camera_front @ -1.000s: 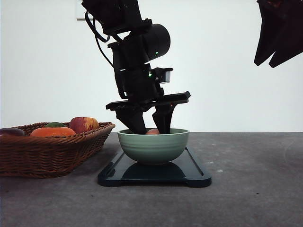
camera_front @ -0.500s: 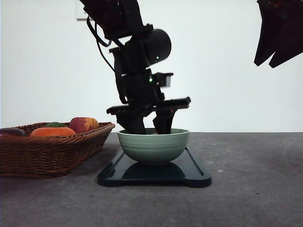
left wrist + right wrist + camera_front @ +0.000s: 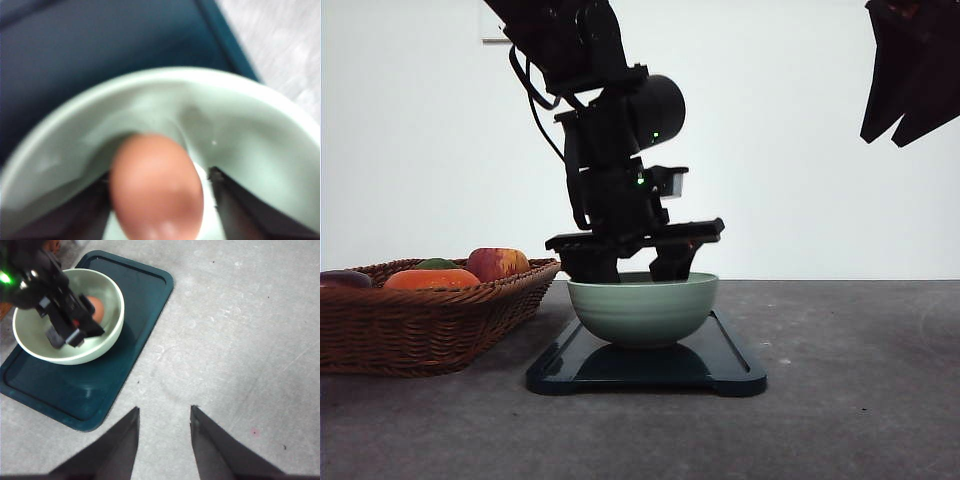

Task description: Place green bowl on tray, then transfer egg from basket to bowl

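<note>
You have a dark grey, faintly speckled desk [image 3: 860,400] in front of you, and behind it a plain white wall [image 3: 800,180] with a small pale plate high up beside the left arm. The flat dark navy glossy tray [image 3: 720,372] with rounded corners lies on the desk near the middle, and the pale sage-green round bowl [image 3: 642,312] sits on it, about the middle of the tray. The left claw [image 3: 635,268] reaches down into the bowl from above, its fingers dipped below the rim. In the left wrist view the brown egg [image 3: 157,187] lies between the two dark fingers [image 3: 235,205] low inside the bowl; the picture is blurred, so you cannot tell whether the fingers are pinching the egg or standing just off it. From the right wrist view the egg [image 3: 95,307] shows inside the bowl [image 3: 107,337], partly behind the left claw. At the left of the desk, just beside the tray but apart from it, stands the wide shallow brown woven wicker basket [image 3: 430,325], holding a red-yellow apple [image 3: 496,263], an orange round fruit [image 3: 430,279] and a green item behind it. The right claw [image 3: 164,437] hangs high over bare desk beside the tray, its fingers spread and holding nothing.
</note>
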Action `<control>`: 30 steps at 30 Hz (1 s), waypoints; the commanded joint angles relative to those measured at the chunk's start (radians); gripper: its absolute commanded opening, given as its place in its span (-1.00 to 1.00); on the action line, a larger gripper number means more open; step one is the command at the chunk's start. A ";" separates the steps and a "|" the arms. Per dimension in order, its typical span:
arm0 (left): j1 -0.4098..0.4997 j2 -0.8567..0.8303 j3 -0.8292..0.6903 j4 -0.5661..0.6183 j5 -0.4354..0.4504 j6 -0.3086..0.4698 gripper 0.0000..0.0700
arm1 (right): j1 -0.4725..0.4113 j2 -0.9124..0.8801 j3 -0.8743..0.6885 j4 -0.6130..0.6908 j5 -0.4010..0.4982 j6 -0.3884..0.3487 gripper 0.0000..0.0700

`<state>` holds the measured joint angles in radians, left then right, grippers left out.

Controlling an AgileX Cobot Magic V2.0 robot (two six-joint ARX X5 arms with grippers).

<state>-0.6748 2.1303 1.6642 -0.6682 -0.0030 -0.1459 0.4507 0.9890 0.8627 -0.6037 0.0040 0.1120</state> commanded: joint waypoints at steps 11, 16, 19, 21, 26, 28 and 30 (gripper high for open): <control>-0.013 -0.004 0.047 -0.004 0.000 0.000 0.23 | 0.004 0.009 0.003 -0.003 0.003 0.013 -0.43; -0.014 -0.052 0.067 -0.015 -0.001 0.000 0.23 | 0.004 0.009 0.003 -0.003 0.003 0.012 -0.43; -0.014 -0.090 0.079 -0.023 -0.001 0.000 0.23 | 0.004 0.009 0.003 -0.003 0.003 0.012 -0.43; -0.014 -0.119 0.086 -0.028 -0.001 -0.001 0.23 | 0.004 0.009 0.003 -0.003 0.003 0.012 -0.43; -0.014 -0.214 0.091 -0.076 0.000 -0.005 0.23 | 0.004 0.009 0.003 -0.003 0.003 0.012 -0.43; -0.014 -0.256 0.091 -0.104 0.000 -0.005 0.23 | 0.004 0.009 0.003 -0.003 0.003 0.012 -0.43; -0.013 -0.297 0.091 -0.125 0.000 -0.005 0.23 | 0.004 0.009 0.003 -0.003 0.003 0.012 -0.43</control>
<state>-0.6788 1.8408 1.7267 -0.7933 -0.0029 -0.1467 0.4507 0.9890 0.8627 -0.6134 0.0040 0.1120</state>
